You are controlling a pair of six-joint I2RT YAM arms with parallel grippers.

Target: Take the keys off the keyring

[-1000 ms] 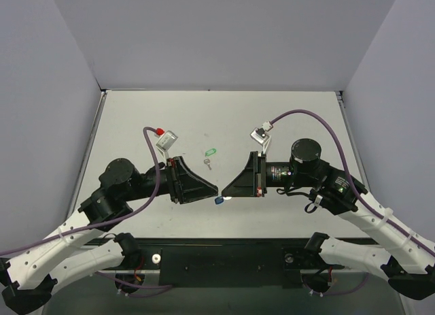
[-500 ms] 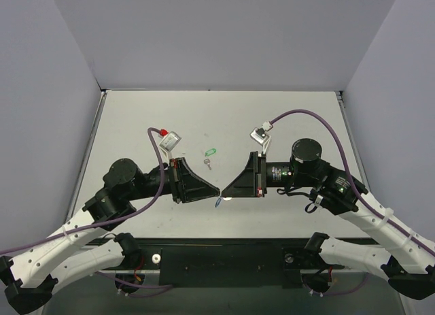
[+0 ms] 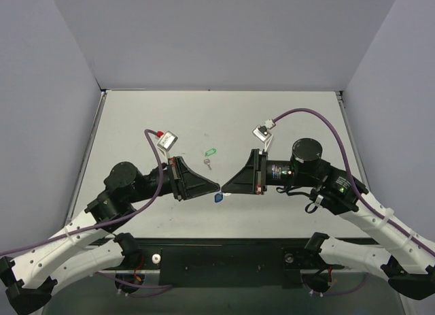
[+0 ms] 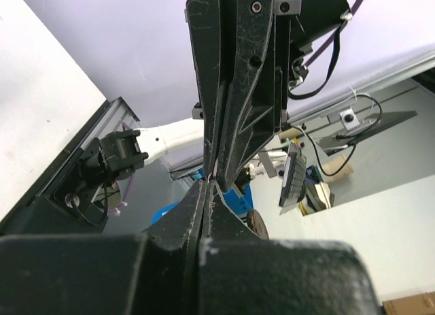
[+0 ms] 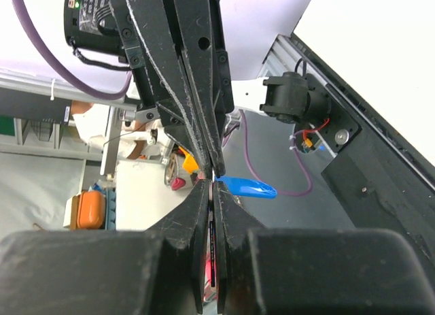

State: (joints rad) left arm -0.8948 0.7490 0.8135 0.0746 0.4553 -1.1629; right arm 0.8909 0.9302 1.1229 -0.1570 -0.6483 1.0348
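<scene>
Two black two-finger grippers meet tip to tip at mid-frame in the top view: left gripper [image 3: 216, 187] and right gripper [image 3: 226, 189], both w/ jaws pressed narrow. The small blue oval plastic key tag [image 3: 218, 198] hangs just below that meeting point. Tiny silver key of the task: can't make it out, prob. hidden in the pinch. Above centre lie a green oval plastic tag [image 3: 210, 152] and its silver metal key [image 3: 208, 164], well apart from the tips, not the job. Left wrist view: left gripper [image 4: 208, 190] rises from the bottom edge, right gripper [image 4: 217, 171] drops from the top, both closed; what each nips is too small to tell. Right wrist view: right gripper [image 5: 213, 187] at bottom centre, left gripper [image 5: 213, 167] above, and the blue tag [image 5: 246, 187] juts rightwards from where the tips meet, so the right seems to grip its ring end. Risks, as I judge: pulling apart too fast or off-axis lets the thin ring slip out, so tag & key drop; they might land by the green set & get mixed up. Surface: flat matt off-white table [image 3: 136, 124]; room: plain pale lilac-grey walls [image 3: 224, 36] on three sides, cluttered lab bkgd in wrist views.
</scene>
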